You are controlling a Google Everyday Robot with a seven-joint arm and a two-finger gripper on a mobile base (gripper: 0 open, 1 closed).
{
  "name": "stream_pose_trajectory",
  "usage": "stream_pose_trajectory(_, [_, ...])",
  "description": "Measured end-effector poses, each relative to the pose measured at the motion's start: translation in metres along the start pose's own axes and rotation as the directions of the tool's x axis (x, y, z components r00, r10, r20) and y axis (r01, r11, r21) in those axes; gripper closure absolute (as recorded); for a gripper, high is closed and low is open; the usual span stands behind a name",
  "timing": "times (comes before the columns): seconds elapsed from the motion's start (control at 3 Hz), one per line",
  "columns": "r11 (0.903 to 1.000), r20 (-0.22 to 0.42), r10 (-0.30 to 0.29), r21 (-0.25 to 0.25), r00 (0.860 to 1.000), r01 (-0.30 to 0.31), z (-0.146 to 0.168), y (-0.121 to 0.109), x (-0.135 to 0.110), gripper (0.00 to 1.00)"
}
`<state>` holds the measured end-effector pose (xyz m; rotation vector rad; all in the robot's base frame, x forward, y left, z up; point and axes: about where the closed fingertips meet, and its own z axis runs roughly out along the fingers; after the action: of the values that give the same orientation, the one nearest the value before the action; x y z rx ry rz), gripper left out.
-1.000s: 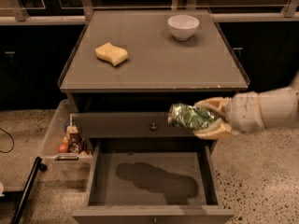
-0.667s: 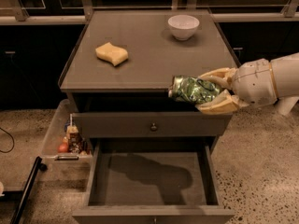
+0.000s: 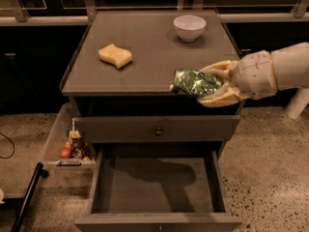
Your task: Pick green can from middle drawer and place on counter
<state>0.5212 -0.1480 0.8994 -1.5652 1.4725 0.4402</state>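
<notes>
Camera view: the green can [image 3: 193,82] lies on its side in the gripper [image 3: 206,85], at the front right edge of the counter [image 3: 145,37]. It hangs above the top. The two pale fingers pinch it, one behind and one in front. The white arm [image 3: 275,71] reaches in from the right, roughly level, with the wrist outside the counter's right edge. The can's long axis runs left to right, and its free end points left.

On the counter a yellow sponge [image 3: 115,55] lies left of centre and a white bowl [image 3: 189,27] stands at the back right, both well apart from the can. Below is a shut drawer front with a round knob [image 3: 158,129] and, under it, the middle drawer [image 3: 154,187], pulled out with its floor bare.
</notes>
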Motion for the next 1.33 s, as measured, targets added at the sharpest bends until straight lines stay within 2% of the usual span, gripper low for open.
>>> stream_pose_trajectory(0.33, [0.9992,-0.004,0.013,0.039,1.000,-0.013,0.008,-0.050,0.001,1.00])
stream_pose_trajectory(0.67, [0.9957,-0.022,0.052,0.078,0.998,-0.050,0.021,-0.103,0.006,1.00])
stream_pose_trajectory(1.0, [0.9875,-0.042,0.113,0.116,0.993,-0.108,0.031,-0.140,0.020,1.00])
stream_pose_trajectory(1.33, [0.9719,-0.053,0.186,0.157,0.981,-0.176,0.038,-0.161,0.038,1.00])
